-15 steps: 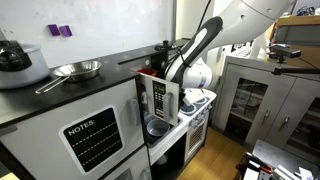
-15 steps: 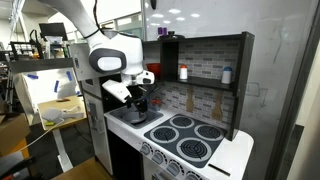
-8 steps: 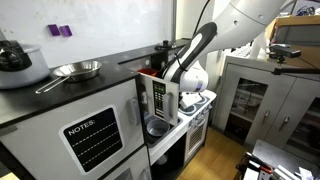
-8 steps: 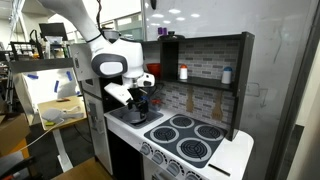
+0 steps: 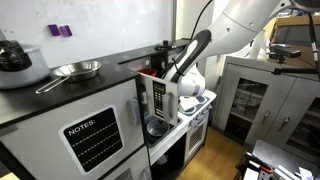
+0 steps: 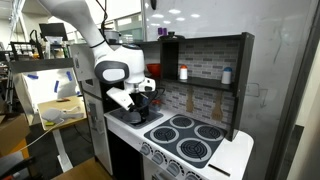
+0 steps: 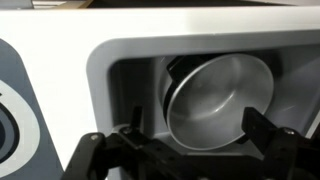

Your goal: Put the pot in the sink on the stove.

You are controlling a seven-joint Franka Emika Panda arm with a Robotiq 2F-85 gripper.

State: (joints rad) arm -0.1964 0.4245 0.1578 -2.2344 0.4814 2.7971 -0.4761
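Note:
The silver pot (image 7: 215, 95) lies tilted in the grey sink (image 7: 120, 60) of the toy kitchen, its open side facing the wrist camera. My gripper (image 7: 197, 135) is open over it. One dark finger (image 7: 130, 128) stands left of the pot and the other (image 7: 265, 130) right of it, and neither touches it. In an exterior view my gripper (image 6: 141, 100) hangs just above the sink, left of the stove (image 6: 190, 137) with its black burners. The pot also shows as a silver bowl shape (image 5: 157, 127) in an exterior view.
A dark shelf unit (image 6: 205, 65) with small bottles stands behind the stove. A black counter (image 5: 60, 90) beside the toy kitchen holds a steel pan (image 5: 75, 70) and a cooker (image 5: 18, 62). A cabinet (image 5: 255, 95) stands beyond.
The arm has moved down and a little away from the stove, bringing the open gripper closer to the pot in the sink. The pot has not moved.

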